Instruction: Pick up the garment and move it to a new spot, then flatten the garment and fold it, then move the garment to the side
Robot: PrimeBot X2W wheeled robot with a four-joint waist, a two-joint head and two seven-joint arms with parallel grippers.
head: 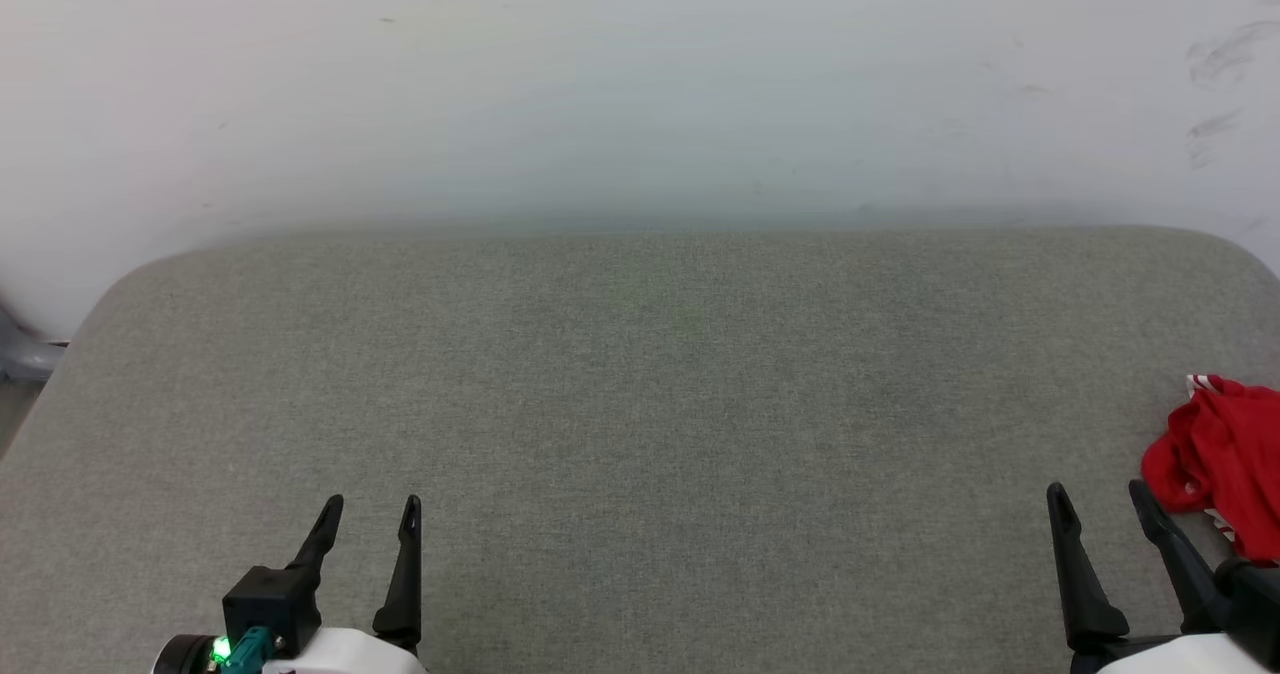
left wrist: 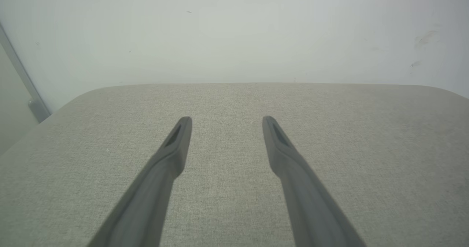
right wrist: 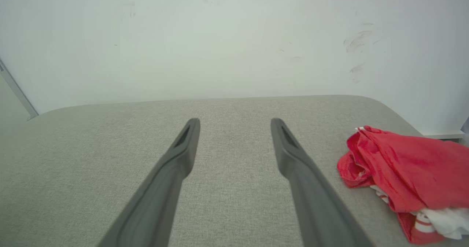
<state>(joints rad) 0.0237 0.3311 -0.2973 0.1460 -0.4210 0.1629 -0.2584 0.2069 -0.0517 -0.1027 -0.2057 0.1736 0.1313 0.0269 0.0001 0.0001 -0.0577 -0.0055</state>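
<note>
The crumpled jersey lay at the table's right edge, just right of the right hand, well apart from the left hand; both hands were spread apart, empty.

Head cam: high up, looks fwd + down across desk to wall; left gripper and right gripper sit at its bottom corners. Left wrist cam: low, close over desk, faces along own jaws twd same wall. Right wrist cam: same low angle, set further right, so garment is at its right edge. All 3 share desk's far edge + wall scuffs; head + right wrist share garment.
</note>
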